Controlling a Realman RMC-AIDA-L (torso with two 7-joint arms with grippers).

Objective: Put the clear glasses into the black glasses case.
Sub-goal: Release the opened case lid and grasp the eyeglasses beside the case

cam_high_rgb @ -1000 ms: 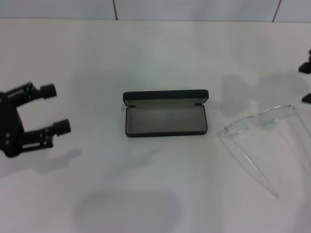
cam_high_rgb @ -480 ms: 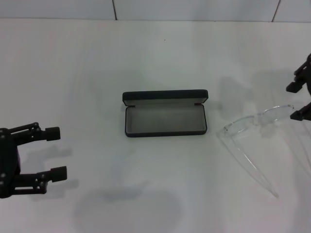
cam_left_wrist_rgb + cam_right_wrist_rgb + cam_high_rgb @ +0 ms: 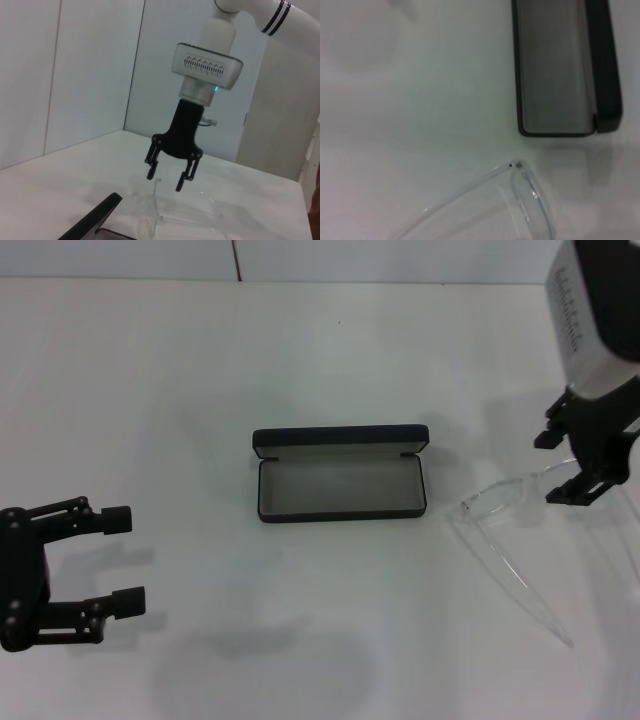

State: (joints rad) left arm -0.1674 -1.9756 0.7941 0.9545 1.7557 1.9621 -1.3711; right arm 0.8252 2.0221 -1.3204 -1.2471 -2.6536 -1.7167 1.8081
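Centre of head view: black glasses case [image 3: 340,475] lying open on white surface [image 3: 300,360], grey lining up, lid hinged back toward frame top. Right of case, apart from it: clear glasses [image 3: 520,530], temple arms spread toward lower right. Right gripper [image 3: 567,466] at right edge, above lens, jaws released, holding nothing. Left gripper [image 3: 124,558] at lower left, jaws released, empty.
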